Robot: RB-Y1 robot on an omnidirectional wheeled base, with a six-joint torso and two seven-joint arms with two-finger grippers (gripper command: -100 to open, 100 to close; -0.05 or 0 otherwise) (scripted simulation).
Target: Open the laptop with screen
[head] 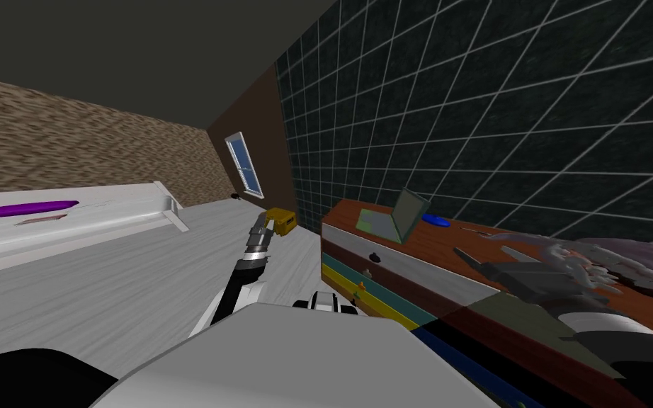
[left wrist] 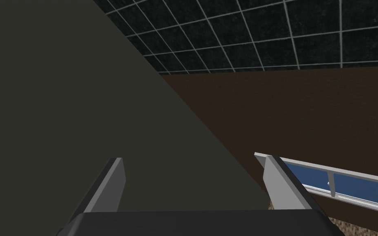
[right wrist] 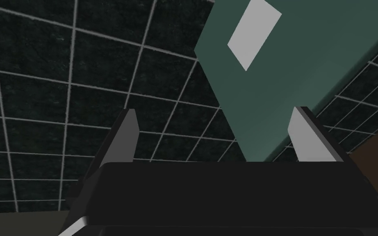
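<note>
Laptop [head: 391,216]: greenish, sitting on the table [head: 452,249]. In the head view the lid stands raised off the base.
Lid [right wrist: 274,82]: a green panel with a pale grey rectangle, rising just ahead of the right claw. I cannot tell which face this is.
Risk: the panel sits over one finger rather than centred between the two. A push from here would probably land off-centre. That could twist the laptop on the table or skid it toward the tiled wall instead of swinging the hinge. A blade edge could also snag the lid's rim.
Right claw [right wrist: 217,110]: fingers spread wide and gripping nothing. One finger overlaps the panel's lower edge, but I cannot confirm contact.
Blue disc [head: 436,220]: on the table, just beyond the laptop.
Left claw [left wrist: 194,158]: spread wide and empty, out over the floor, well apart from the laptop.
</note>
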